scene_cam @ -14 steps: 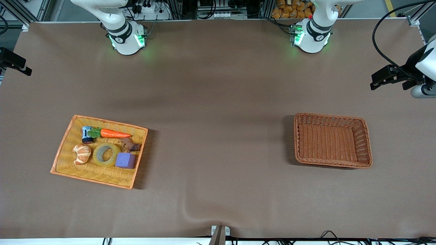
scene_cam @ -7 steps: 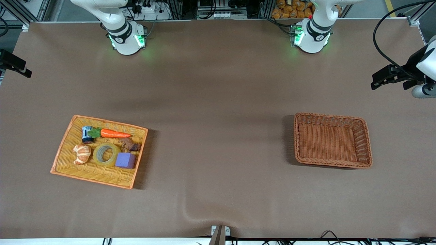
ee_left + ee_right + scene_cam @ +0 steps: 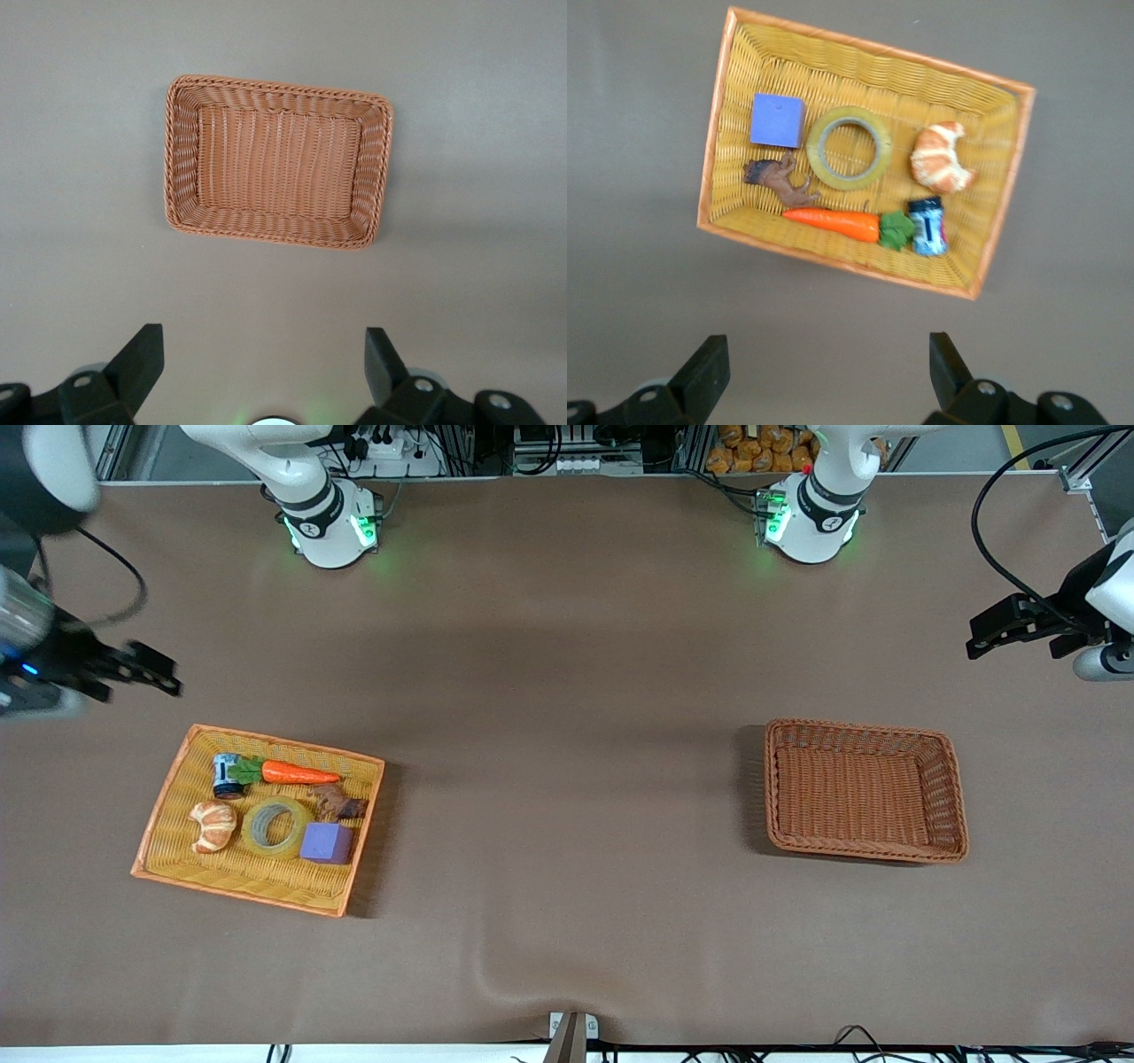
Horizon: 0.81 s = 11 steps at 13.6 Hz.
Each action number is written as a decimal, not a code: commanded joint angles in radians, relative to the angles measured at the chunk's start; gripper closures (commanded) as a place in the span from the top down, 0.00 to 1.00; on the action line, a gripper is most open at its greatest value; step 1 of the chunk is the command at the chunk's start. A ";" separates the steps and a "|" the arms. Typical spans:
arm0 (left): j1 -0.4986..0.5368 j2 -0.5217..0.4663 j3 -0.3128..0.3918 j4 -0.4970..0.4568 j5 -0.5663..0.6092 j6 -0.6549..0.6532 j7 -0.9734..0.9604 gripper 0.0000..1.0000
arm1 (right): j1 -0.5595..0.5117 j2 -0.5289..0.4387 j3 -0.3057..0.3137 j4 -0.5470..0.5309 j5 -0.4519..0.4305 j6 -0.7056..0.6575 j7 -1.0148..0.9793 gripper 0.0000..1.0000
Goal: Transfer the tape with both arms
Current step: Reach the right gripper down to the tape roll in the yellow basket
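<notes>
The tape (image 3: 276,827), a yellowish ring with a grey-white core, lies flat in the yellow tray (image 3: 283,742) between a croissant and a purple cube. It also shows in the right wrist view (image 3: 849,148), in the tray (image 3: 877,46). My right gripper (image 3: 152,674) hangs open and empty over bare table beside the tray, toward the right arm's end; its fingers are wide apart in its own view (image 3: 828,354). My left gripper (image 3: 985,634) is open and empty, high over the table at the left arm's end, and waits (image 3: 264,354).
The tray also holds a purple cube (image 3: 326,843), a croissant (image 3: 213,825), a carrot (image 3: 297,773), a small can (image 3: 227,775) and a brown toy animal (image 3: 339,804). A brown wicker basket (image 3: 855,727) stands at the left arm's end, seen from above in the left wrist view (image 3: 279,86).
My right arm has swung in from the table's end, and its gripper now hangs closer to the yellow tray. The left gripper has barely moved.
</notes>
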 commanded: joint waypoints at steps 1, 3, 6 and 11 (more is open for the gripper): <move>0.003 0.010 -0.002 0.018 0.017 -0.015 0.022 1.00 | 0.084 0.167 -0.008 0.013 0.002 0.133 -0.038 1.00; 0.002 0.013 -0.002 0.016 0.015 -0.014 0.022 1.00 | 0.089 0.261 -0.008 0.013 0.002 0.218 -0.055 1.00; 0.002 0.018 -0.004 0.015 0.015 -0.014 0.022 1.00 | 0.047 0.347 -0.006 -0.010 0.023 0.278 -0.179 1.00; 0.002 0.018 -0.002 0.015 0.014 -0.014 0.023 1.00 | 0.010 0.432 -0.008 -0.011 0.161 0.333 -0.304 1.00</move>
